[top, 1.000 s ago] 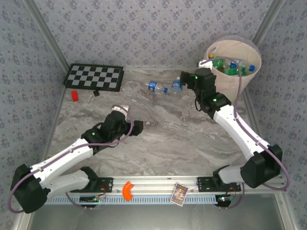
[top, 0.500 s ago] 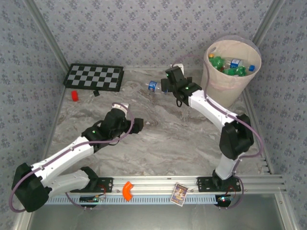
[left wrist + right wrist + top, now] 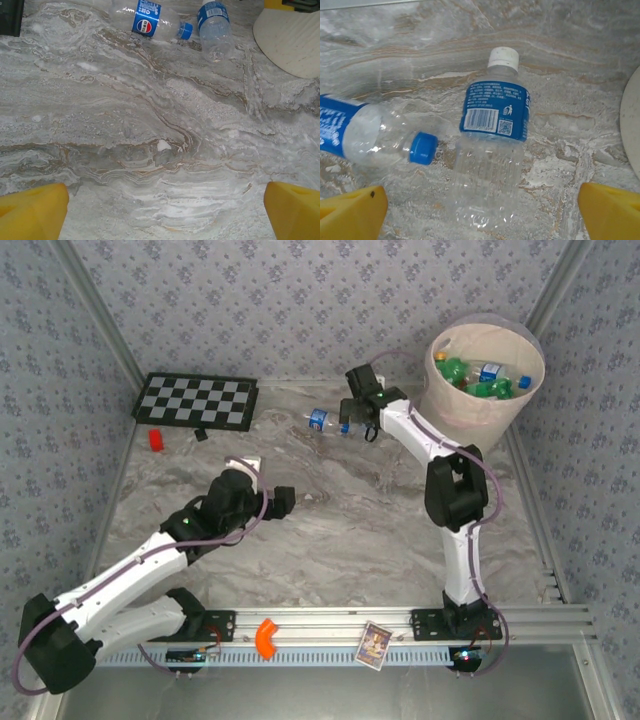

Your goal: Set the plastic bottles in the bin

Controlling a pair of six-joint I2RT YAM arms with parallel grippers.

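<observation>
Right wrist view: we see the right end effector spread wide & empty over a clear white-capped plastic bottle w/ blue label lying on the grey marbled table, just beside a clear blue-capped bottle. The left end effector is likewise agape & empty. Other green & clear bottles sit in the round cream bin at far right.

On the grey marbled table, the flat black-and-white checkerboard lies at the far left; the small red block sits just before it; the large round cream bin stands at the far right, green and clear plastic bottles inside it; between board and bin, the clear blue-capped bottle lies on its side to the left, cap just beside the clear white-capped bottle.
</observation>
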